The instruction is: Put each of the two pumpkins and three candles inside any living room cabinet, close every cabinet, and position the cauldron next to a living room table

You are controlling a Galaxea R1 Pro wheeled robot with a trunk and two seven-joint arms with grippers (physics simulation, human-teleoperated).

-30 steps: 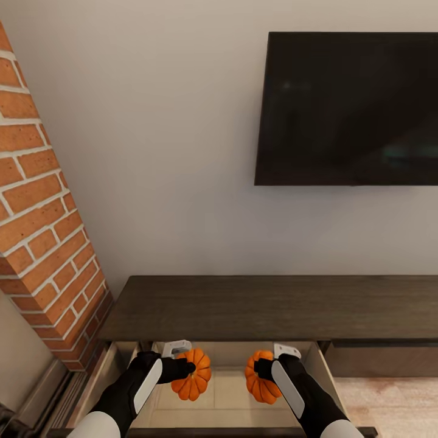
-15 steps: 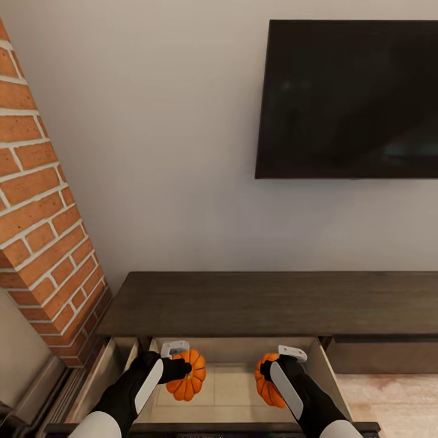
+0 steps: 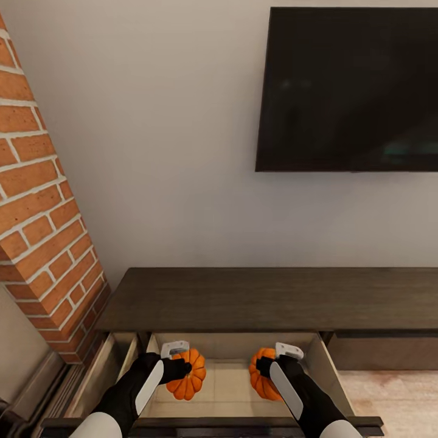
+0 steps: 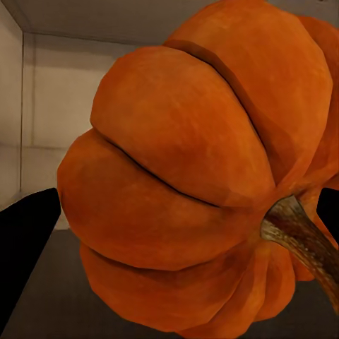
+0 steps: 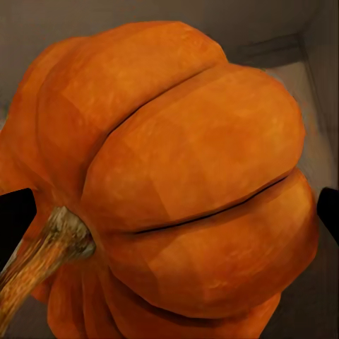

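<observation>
Orange fills my hands: from the head view, my left gripper [image 3: 182, 365] is clamped on one pumpkin [image 3: 190, 381] and my right gripper [image 3: 267, 365] is clamped on the other pumpkin [image 3: 263, 382]. Both hang over the pale beige inside of the open drawer [image 3: 230, 389] of the dark brown cabinet [image 3: 267, 301], the left pumpkin toward the drawer's left half, the right pumpkin toward its right half, well apart from each other. I cannot tell whether either one touches the drawer floor. The cabinet top is bare dark wood, running along the white wall [image 3: 176, 152]. A black television [image 3: 350, 91] hangs on that wall above the cabinet's right part. A red brick column [image 3: 42, 225] stands at the left, next to the cabinet's end. Light wood floor [image 3: 395, 395] shows to the right of the open drawer.

In the left wrist view, the pumpkin [image 4: 191, 183] sits close between my black fingertips [image 4: 25, 247], ribbed sides toward the camera, its brown stem [image 4: 300, 236] tilted off to one side. Behind it are the drawer's beige walls [image 4: 63, 99].

In the right wrist view, the second pumpkin [image 5: 183, 183] is gripped the same way between black fingertips [image 5: 14, 219], its stem [image 5: 42, 251] angled sideways, with the drawer's corner [image 5: 304, 53] behind.
</observation>
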